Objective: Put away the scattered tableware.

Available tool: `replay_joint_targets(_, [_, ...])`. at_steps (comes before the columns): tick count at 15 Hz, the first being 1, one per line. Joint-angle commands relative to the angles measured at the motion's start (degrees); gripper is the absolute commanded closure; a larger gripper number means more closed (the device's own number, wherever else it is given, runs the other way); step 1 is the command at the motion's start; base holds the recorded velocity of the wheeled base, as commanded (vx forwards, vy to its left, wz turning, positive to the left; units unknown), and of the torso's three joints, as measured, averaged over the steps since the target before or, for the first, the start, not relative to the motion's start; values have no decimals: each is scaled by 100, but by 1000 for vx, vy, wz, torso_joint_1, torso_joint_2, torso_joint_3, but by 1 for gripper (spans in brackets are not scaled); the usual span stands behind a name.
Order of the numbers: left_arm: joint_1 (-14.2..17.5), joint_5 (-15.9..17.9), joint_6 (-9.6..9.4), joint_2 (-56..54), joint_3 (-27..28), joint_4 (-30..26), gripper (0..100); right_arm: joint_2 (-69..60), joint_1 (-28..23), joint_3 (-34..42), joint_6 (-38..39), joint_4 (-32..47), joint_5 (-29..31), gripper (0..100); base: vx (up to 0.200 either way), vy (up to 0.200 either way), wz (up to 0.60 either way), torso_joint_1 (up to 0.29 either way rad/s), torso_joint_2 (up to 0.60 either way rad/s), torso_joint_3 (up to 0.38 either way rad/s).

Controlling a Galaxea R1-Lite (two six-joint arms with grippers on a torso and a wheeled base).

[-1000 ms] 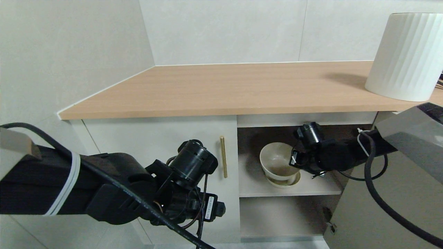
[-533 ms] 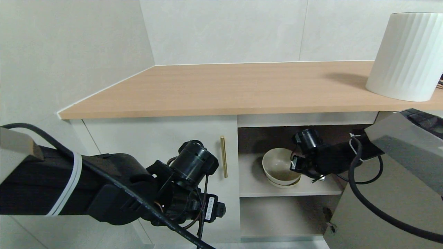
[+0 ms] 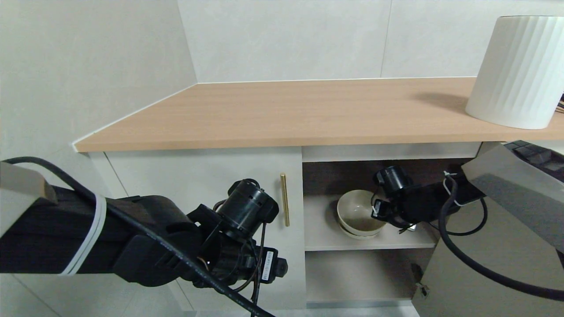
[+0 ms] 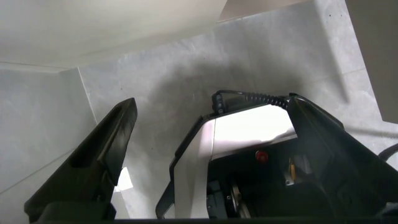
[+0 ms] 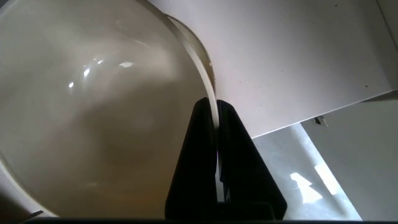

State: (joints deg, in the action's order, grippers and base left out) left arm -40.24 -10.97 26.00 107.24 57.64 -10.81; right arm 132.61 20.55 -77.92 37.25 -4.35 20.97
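1. Bowl (image 3: 358, 214) sits on the upper shelf (image 3: 324, 240) of the open cabinet, stacked on a second dish (image 3: 362, 235) and slightly tipped.
2. Right gripper (image 5: 216, 149) is inside the cabinet, jaws pinching the bowl's right rim.
3. Left gripper (image 4: 208, 109) hangs low before the closed door (image 3: 198, 176), jaws spread.
4. White ribbed cylinder (image 3: 515, 70) stands on the countertop (image 3: 286, 114), far right.
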Motion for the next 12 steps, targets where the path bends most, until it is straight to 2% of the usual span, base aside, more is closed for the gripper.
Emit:
replay_joint_targets(1, [-1,-1,1,7,2,0,0,28,1,-4,1,-4,4,100,0,0,0,0,0,0])
replay_joint_targets(8, [-1,-1,1,7,2,0,0,37,1,5,-16,5,4,100,0,0,0,0,0,0])
replay_joint_targets(9, [-1,-1,1,7,2,0,0,37,10,5,-16,13,-5,0,0,0,0,0,0,0])
replay_joint_targets(12, [-1,-1,1,7,2,-9,0,28,10,31,-25,13,-5,0,0,0,0,0,0,0])
